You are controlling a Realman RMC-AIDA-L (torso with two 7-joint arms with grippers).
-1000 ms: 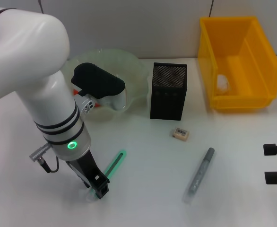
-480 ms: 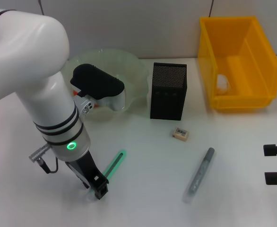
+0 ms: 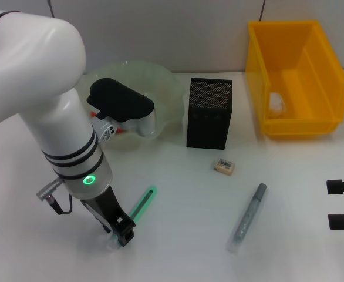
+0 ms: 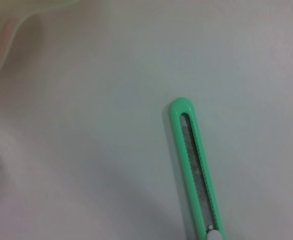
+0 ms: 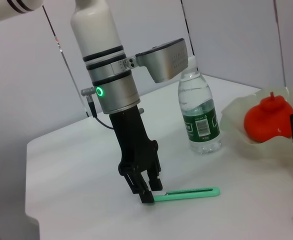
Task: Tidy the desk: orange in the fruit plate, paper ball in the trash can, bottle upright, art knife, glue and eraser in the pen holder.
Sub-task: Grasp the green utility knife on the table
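left gripper (image 3: 122, 237) is down at the desk surface (image 3: 184, 200), fingertips at the near end of the green art knife (image 3: 142, 204); the right wrist view shows the jaws open around that end of the knife (image 5: 186, 194), which lies flat on the desk and runs away from the fingers toward the pen holder (image 3: 209, 113). the bottle (image 5: 199, 115) stands upright behind the left gripper, beside the fruit plate (image 3: 166, 85), and the orange (image 5: 267, 118) sits in the plate. the eraser (image 3: 224, 166) lies on the desk beyond the knife's far end, just in front of the pen holder. a grey pen-like stick (image 3: 246, 218) lies well apart from the left gripper, between it and the right gripper (image 3: 343, 204). right gripper is parked at the desk's edge, fingers spread apart, nothing between them. the paper ball (image 3: 277, 103) rests inside the trash can (image 3: 324, 53), far from both grippers.
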